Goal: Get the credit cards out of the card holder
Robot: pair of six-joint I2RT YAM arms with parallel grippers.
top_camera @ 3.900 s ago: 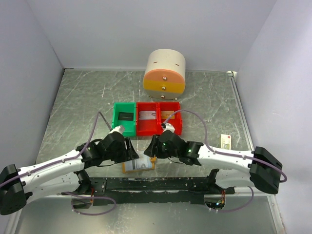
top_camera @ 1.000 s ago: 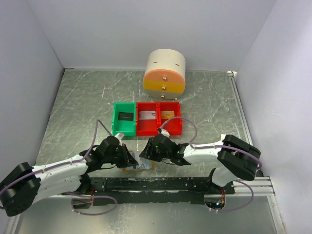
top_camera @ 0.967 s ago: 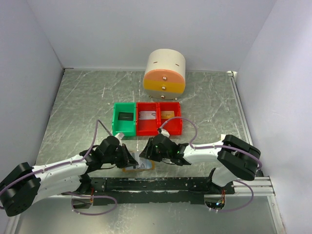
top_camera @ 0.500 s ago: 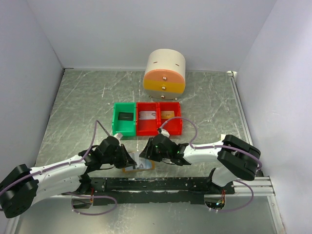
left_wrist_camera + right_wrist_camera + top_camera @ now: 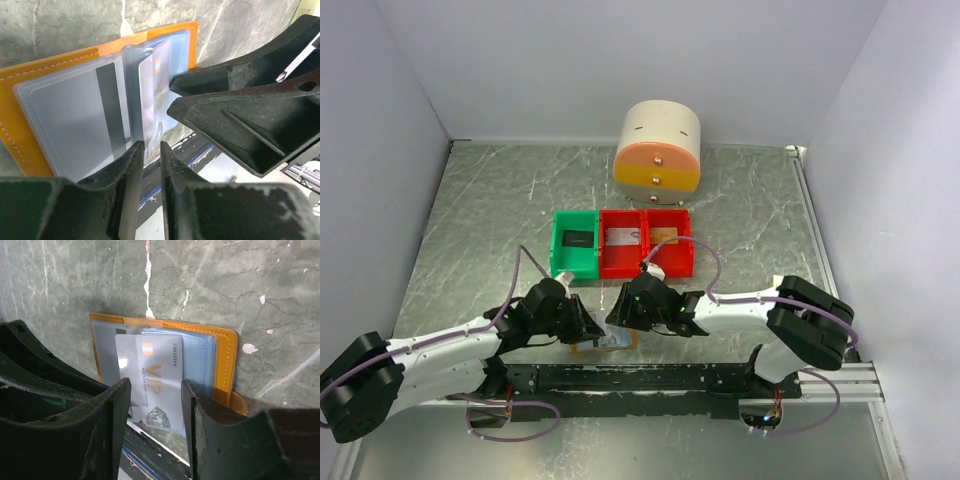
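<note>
Left wrist — end effector [image 5: 151,148] near-closed, pinching card holder [image 5: 50,63].

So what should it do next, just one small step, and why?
Probably close the right gripper on the silver card and slide it out. Its fingers stand open on either side of that card, which sticks partway out of the card holder, while the left gripper appears to pinch a pocket leaf, steadying the holder.
</note>
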